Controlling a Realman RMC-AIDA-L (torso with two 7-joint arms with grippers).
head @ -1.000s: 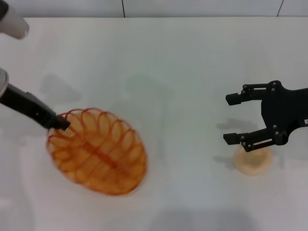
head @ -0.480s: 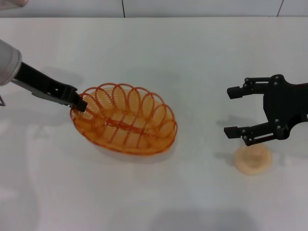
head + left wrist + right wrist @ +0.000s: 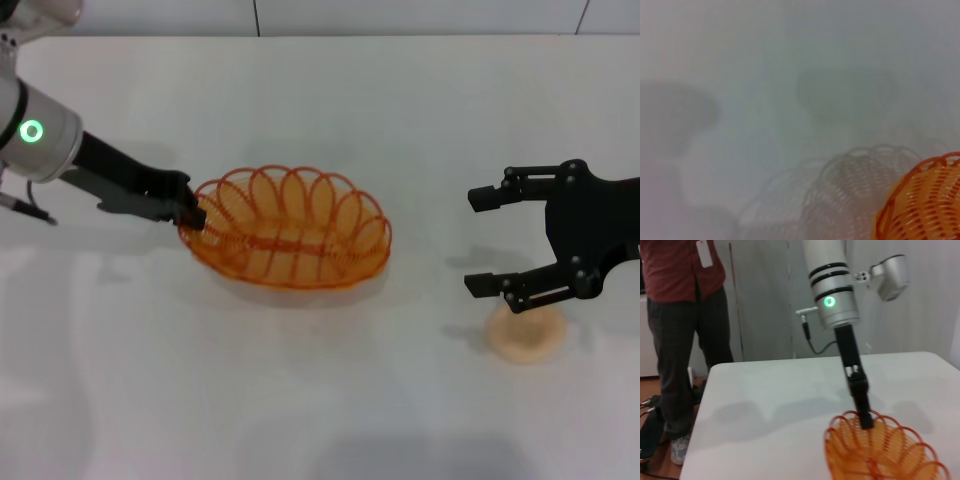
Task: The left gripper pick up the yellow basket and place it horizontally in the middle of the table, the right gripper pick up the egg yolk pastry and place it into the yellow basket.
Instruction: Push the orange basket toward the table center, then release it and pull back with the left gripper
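Note:
The yellow basket [image 3: 290, 230] is an orange wire oval lying lengthwise across the middle of the table [image 3: 320, 100]. My left gripper [image 3: 193, 214] is shut on the basket's left rim and holds it. The basket also shows in the left wrist view [image 3: 920, 200] and in the right wrist view [image 3: 880, 447], where the left gripper [image 3: 866, 421] grips its rim. My right gripper [image 3: 485, 242] is open at the right, just above and behind the egg yolk pastry [image 3: 525, 331], a pale round bun on the table.
A person in a red shirt [image 3: 682, 315] stands beside the table's left edge in the right wrist view. The basket's shadow [image 3: 840, 195] falls on the white tabletop.
My left gripper has carried the basket right and farther back, turning it from diagonal to lying crosswise. The right gripper and pastry have stayed nearly still.

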